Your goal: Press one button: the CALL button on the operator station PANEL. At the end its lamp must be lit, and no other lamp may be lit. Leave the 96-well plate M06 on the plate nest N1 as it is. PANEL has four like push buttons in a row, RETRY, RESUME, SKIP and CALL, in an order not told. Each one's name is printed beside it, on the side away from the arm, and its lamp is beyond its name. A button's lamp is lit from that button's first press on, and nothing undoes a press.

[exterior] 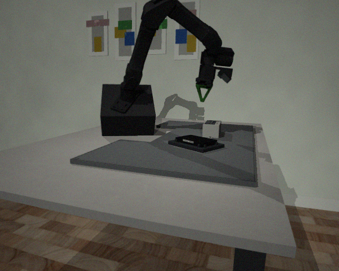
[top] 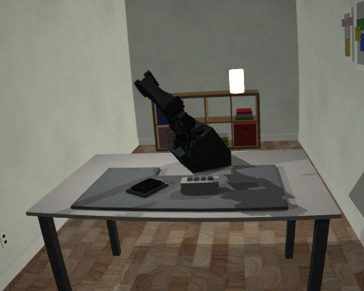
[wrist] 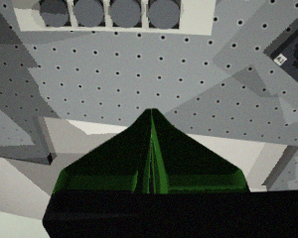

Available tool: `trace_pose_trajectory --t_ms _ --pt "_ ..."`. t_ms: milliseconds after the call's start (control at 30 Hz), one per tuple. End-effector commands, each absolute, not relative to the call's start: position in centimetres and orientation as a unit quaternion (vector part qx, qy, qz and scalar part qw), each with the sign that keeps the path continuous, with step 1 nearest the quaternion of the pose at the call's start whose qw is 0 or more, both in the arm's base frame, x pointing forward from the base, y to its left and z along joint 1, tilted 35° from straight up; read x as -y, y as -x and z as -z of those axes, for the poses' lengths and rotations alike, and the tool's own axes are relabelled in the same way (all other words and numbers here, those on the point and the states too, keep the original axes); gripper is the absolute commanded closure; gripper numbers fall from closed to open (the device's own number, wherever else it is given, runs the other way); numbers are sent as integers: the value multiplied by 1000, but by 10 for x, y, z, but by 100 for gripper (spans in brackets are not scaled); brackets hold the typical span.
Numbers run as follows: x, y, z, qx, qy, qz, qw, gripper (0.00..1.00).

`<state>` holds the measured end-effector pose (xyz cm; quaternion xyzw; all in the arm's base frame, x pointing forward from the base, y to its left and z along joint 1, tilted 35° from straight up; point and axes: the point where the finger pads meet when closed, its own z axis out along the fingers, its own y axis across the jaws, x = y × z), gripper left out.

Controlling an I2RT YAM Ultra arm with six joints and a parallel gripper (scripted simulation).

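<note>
gripper [exterior: 203, 98] closed, empty | hovers above PANEL [exterior: 211, 128]

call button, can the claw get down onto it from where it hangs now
Probably yes. The shut claw hangs above the panel with nothing between them. The CALL button is the leftmost in the wrist view, off to the claw's left, so it must shift sideways first. The plate lies off to the side.

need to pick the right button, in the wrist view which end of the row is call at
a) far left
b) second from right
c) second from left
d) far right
a: in the wrist view the labels read CALL, RESUME, RETRY, SKIP from left to right, so the CALL button is the leftmost on the PANEL, up and to the left of the shut fingers.
</note>
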<state>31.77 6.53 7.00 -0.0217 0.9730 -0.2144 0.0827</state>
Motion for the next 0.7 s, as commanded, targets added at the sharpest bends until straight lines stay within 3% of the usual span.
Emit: trace_pose_trajectory --t_ms 0,300,667 --pt "-83 -338 -71 -965 20 231 125 100" --pt "-113 -354 -46 -954 26 261 149 100" --pt "-113 -354 -59 -954 23 254 159 100"
